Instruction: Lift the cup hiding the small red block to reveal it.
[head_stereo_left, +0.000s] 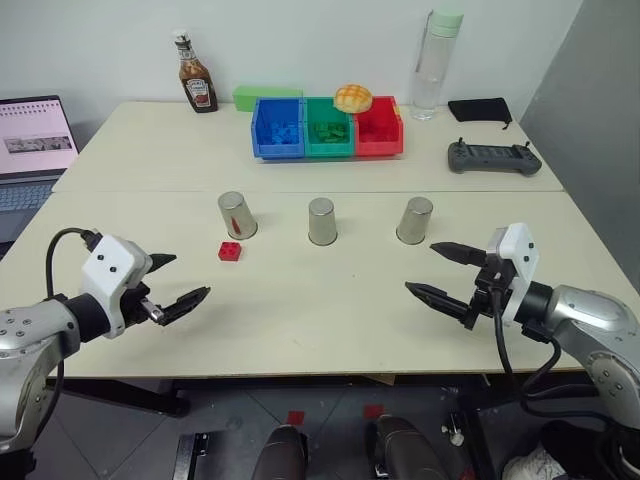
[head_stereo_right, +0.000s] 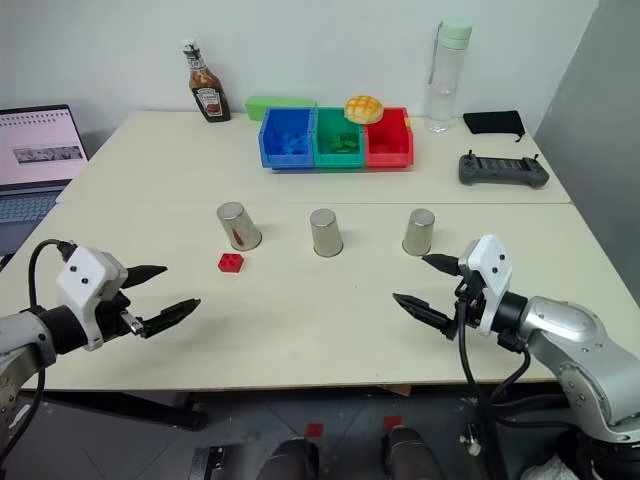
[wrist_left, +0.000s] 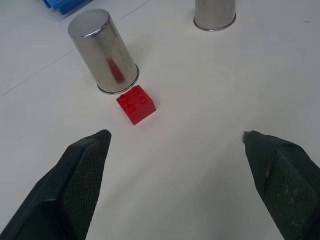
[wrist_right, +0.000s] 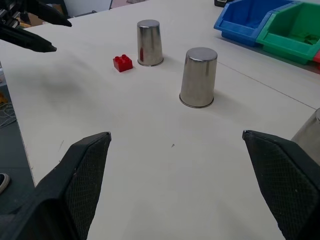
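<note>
Left gripper: the left gripper (head_stereo_left: 180, 281), two black fingers, hovers above the table with jaws spread, grasping nothing.
Right gripper: the right gripper (head_stereo_left: 440, 273) likewise stands wide open and empty, hovering over the table's near right.
Block: the small bright red studded plastic brick (head_stereo_left: 230, 251) lies uncovered on the cream tabletop (head_stereo_left: 330, 310), just ahead of the left gripper and slightly toward the right one.
Nearest cup: a shiny silver tapered metal tumbler (head_stereo_left: 237, 215), upside down, sits just beyond the brick, almost touching it.
Other cups: a matching middle tumbler (head_stereo_left: 322, 221) and a right tumbler (head_stereo_left: 414, 220) stand inverted farther along; the last sits ahead of the right gripper.
Progress: the brick is already in plain sight, so the reveal looks accomplished; nothing obvious remains beyond keeping clear.
</note>
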